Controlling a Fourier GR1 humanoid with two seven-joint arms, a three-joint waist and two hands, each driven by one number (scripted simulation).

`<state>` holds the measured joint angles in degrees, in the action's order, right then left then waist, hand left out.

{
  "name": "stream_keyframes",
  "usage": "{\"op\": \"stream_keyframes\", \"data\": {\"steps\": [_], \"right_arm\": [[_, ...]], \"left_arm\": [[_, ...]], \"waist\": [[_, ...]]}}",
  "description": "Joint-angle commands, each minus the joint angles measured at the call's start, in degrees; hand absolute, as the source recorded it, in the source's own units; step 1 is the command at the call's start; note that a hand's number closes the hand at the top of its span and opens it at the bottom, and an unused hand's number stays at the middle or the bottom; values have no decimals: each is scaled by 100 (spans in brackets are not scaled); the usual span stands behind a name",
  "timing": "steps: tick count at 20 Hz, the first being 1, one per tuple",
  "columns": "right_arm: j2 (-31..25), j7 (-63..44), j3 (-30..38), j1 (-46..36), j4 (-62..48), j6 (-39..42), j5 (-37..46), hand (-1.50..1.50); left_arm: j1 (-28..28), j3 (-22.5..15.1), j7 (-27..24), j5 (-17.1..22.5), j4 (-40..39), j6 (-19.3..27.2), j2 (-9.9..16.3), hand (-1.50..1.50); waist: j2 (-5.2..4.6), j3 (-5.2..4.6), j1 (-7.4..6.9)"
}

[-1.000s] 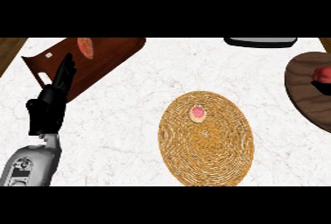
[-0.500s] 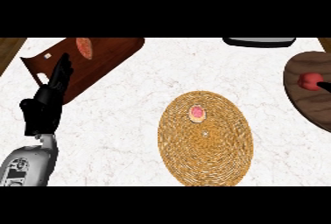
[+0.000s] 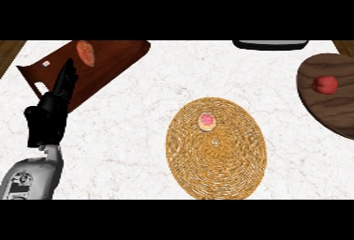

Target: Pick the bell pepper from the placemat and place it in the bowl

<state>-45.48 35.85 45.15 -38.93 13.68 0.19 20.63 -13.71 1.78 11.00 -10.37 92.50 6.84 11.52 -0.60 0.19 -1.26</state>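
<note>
A red bell pepper [image 3: 324, 84] lies inside the dark wooden bowl [image 3: 336, 111] at the right edge of the head view, with no hand on it. The round woven placemat [image 3: 217, 154] sits in the middle of the counter. A small pink and yellow round thing [image 3: 207, 121] rests on its upper part. My left hand [image 3: 47, 119] stays at the left, fingers straight and pointing up, holding nothing. My right hand does not show.
A brown cutting board [image 3: 114, 61] lies at the upper left with a reddish oblong item [image 3: 85, 52] on it, just beyond my left fingertips. A dark object [image 3: 269, 44] sits at the counter's far edge.
My right hand, seen at the right edge over the bowl with the pepper, has withdrawn out of view. The pepper now lies free in the bowl. The left hand barely moved.
</note>
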Motion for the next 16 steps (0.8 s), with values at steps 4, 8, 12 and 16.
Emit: {"op": "stream_keyframes", "data": {"steps": [4,8,12,16], "right_arm": [[-551,477,275,625,-82,1519,-566,-150],[-362,1255,194,1482,-45,1952,-652,-150],[-446,1162,37,1579,194,2239,-852,-150],[-288,1542,5,2096,325,2354,-1021,-150]], "left_arm": [[-16,149,-148,13,-187,-84,89,0],[162,120,-160,-15,-50,-32,-9,0],[110,159,-34,16,4,-148,5,0],[293,219,-508,-49,-312,-74,-52,0]], "waist": [[26,-6,91],[42,-8,113],[48,-12,102],[55,-15,131]]}}
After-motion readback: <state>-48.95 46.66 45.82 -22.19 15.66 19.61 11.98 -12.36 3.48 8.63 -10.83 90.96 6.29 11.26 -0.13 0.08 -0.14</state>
